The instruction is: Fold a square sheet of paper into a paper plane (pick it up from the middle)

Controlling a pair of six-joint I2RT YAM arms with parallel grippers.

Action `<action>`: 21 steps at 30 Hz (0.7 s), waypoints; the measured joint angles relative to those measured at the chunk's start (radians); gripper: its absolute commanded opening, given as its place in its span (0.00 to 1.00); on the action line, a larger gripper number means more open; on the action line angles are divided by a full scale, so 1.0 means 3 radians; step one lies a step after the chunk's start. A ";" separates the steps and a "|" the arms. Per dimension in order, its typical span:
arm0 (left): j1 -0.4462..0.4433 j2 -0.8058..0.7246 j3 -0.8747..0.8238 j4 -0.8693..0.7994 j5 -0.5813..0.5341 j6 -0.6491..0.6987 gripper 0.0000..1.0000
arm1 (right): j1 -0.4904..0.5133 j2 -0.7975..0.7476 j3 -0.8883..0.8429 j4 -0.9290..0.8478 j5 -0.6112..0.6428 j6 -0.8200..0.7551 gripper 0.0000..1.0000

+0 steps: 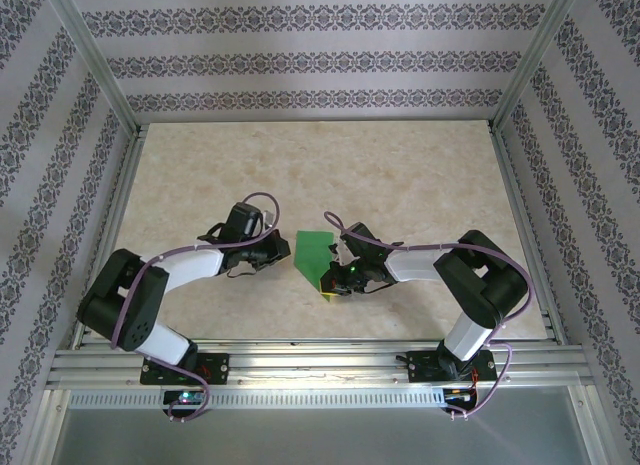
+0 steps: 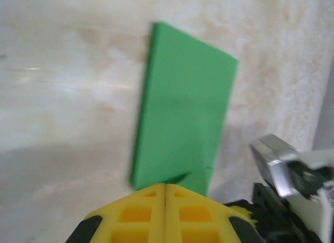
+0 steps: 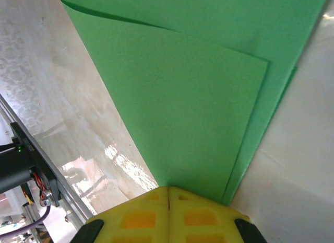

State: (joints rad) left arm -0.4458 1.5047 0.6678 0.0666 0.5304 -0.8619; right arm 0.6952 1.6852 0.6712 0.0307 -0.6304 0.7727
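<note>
Bright even light, left wrist view blurred

Surface: pale beige marbled table top (image 1: 400, 175), framed by silver metal rails (image 1: 300, 357).
On it: one folded sheet of thin bright green paper (image 1: 311, 248), layered.
Place: midway between left and right edges, nearer the near edge than the far one.
Outline: straight far edge, tapering near end.

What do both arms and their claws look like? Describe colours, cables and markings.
The left arm and right arm have bulky black joints, white link shells and thin purple cables looping along them. The left claw and right claw have bright yellow plastic fingers with square recessed pockets and black trim at the sides. A small green light glows near the right wrist. No lettering is visible.
</note>
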 measured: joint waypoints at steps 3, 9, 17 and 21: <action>-0.0242 0.0027 0.0099 0.0011 -0.0014 0.0020 0.00 | -0.0015 0.0000 0.0000 -0.0003 -0.0011 -0.0008 0.00; -0.0557 0.0430 0.0160 0.0128 0.0000 0.0023 0.00 | -0.0022 0.0000 0.0000 -0.0014 -0.0024 -0.0031 0.00; -0.0581 0.0652 0.0163 0.0168 -0.0039 0.0022 0.00 | -0.0022 -0.0029 0.0000 -0.0038 -0.0038 -0.0033 0.03; -0.0581 0.0650 0.0114 0.0249 -0.0038 0.0019 0.00 | -0.0020 -0.0179 0.0029 -0.0183 -0.0050 -0.0031 0.05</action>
State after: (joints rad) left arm -0.6201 1.6997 0.7021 0.1413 0.5190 -0.8562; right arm 0.6891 1.6314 0.6800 -0.0242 -0.6453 0.7635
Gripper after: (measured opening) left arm 0.037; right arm 0.044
